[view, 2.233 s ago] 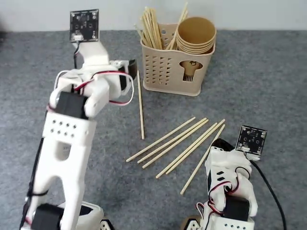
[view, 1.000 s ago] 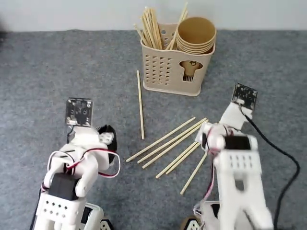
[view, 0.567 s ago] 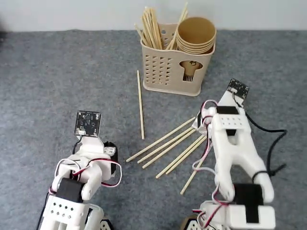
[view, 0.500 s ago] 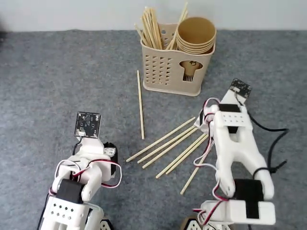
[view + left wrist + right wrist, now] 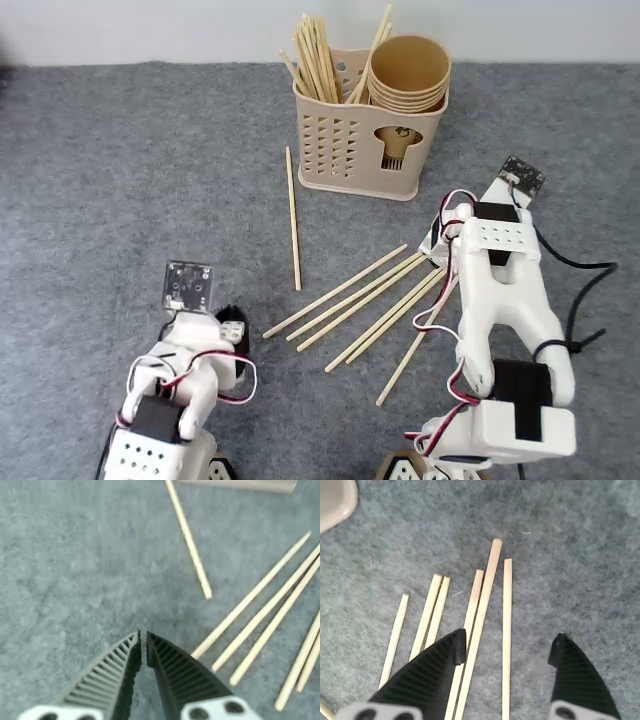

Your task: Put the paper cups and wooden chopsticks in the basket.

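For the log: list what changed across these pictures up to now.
The left gripper, shut, drew back from the beige perforated plastic basket toward its base. The right gripper swung out, open, over the far ends of the loose wooden chopsticks. Nothing was grasped. Basket, stacked brown paper cups and chopsticks stayed put.

The basket (image 5: 368, 130) stands at the back of the desk (image 5: 120, 150), about the middle; inside it the paper cups (image 5: 408, 72) are stacked on the right and a sheaf of chopsticks (image 5: 315, 55) leans on the left; a lone chopstick (image 5: 293, 218) lies just front-left of the basket; a fan of loose chopsticks (image 5: 370, 300) lies further forward; the right tool (image 5: 509, 644) sits over the fan's far ends, the left tool (image 5: 143, 636) near its front-left tip.
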